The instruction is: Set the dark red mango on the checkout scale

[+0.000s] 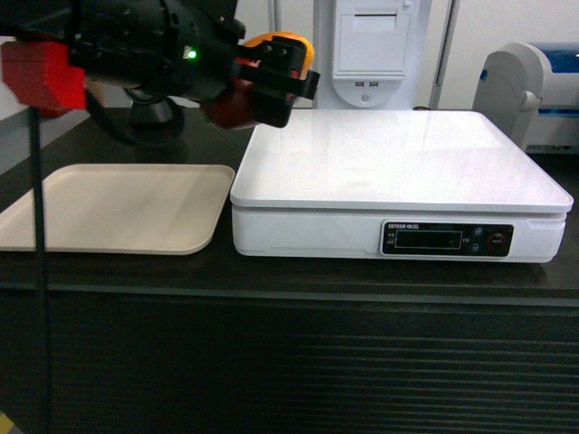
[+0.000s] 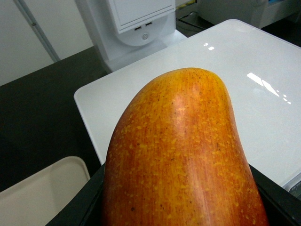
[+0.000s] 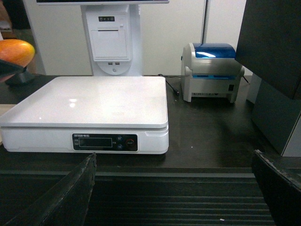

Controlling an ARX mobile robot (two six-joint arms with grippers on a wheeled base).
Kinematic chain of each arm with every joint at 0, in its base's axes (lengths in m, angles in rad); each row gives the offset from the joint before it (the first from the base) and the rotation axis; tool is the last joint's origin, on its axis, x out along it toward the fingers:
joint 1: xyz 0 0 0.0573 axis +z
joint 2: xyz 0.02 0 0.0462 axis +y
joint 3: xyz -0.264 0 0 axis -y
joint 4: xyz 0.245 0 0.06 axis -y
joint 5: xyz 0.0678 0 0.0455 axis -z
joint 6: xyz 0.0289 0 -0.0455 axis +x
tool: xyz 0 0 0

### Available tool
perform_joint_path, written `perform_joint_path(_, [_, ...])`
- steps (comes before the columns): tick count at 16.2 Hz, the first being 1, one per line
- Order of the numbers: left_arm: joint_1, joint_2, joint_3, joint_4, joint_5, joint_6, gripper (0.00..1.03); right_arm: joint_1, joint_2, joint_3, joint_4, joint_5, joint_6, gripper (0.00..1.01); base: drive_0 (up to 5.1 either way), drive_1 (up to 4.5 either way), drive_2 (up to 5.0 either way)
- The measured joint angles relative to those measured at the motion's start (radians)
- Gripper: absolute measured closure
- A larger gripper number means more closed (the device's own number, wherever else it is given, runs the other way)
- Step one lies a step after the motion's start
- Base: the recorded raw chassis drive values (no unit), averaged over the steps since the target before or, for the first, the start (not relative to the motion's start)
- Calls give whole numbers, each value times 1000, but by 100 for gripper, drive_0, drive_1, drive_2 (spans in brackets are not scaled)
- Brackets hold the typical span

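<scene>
**Head view: mango held over the scale's back-left corner**

Head view shows the left gripper [image 1: 271, 86] clenched on the dark red mango [image 1: 288, 43], carried in the air just above the scale's [image 1: 398, 172] rear left edge — not touching the platform. A beige tray [image 1: 118, 208] lies beside the scale on the checkout [image 1: 289, 271]. Seen from the right wrist, the right gripper's [image 3: 174, 188] fingers [image 3: 70, 193] stand spread wide — grasping nothing — before the counter's ribbed front.
</scene>
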Motion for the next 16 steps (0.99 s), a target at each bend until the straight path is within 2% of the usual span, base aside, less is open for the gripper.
perform_joint_path(8, [-145, 316, 404, -160, 10, 3, 37, 0, 0, 0, 0, 0, 0, 3, 0, 0, 0])
perform_joint_path(16, [-153, 593, 786, -364, -48, 1, 37, 0, 0, 0, 0, 0, 0, 3, 0, 0, 0])
